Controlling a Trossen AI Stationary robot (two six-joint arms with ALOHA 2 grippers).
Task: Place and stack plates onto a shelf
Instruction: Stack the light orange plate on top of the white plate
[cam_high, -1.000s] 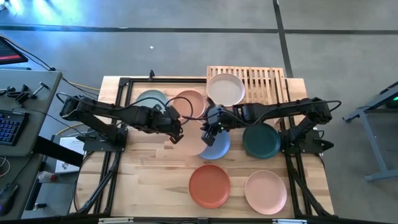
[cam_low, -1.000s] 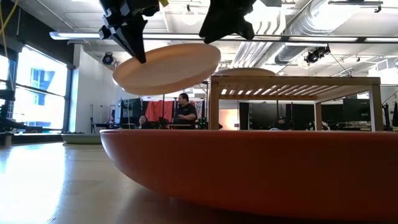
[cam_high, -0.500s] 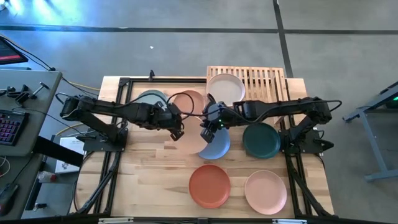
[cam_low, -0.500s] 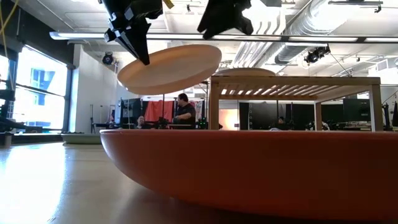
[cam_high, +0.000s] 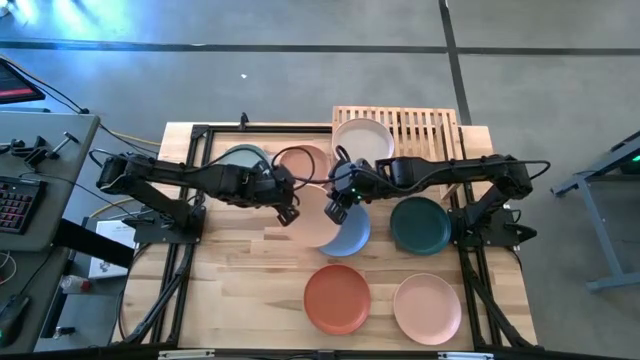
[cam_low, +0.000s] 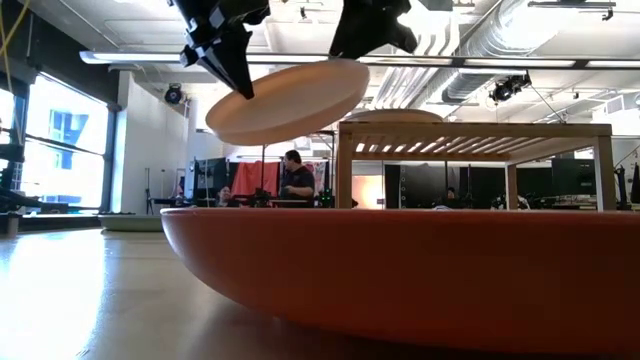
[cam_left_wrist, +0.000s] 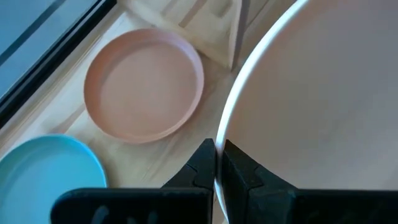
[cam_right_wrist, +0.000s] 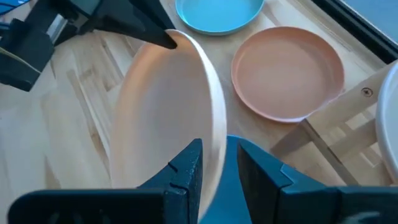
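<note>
Above the table, left gripper (cam_high: 287, 212) pinches the rim of the grey-beige plate (cam_high: 312, 215) and right gripper is part open at the rim, not yet gripping; an uneven pull could tip it against the shelf (cam_low: 470, 130).

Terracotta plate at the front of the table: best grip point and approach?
Pinch the low rim of the terracotta plate. It lies flat and upright, so a finger goes inside and one outside. Probably come from above at its left edge; the pink plate sits close on the right.

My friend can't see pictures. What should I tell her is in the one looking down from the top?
The left robot arm holds one grey-beige plate in the air, the left gripper pinching an edge and the right gripper at the edge with its fingers still apart. Other plates lie on the table, and a cream plate sits on the shelf.
</note>
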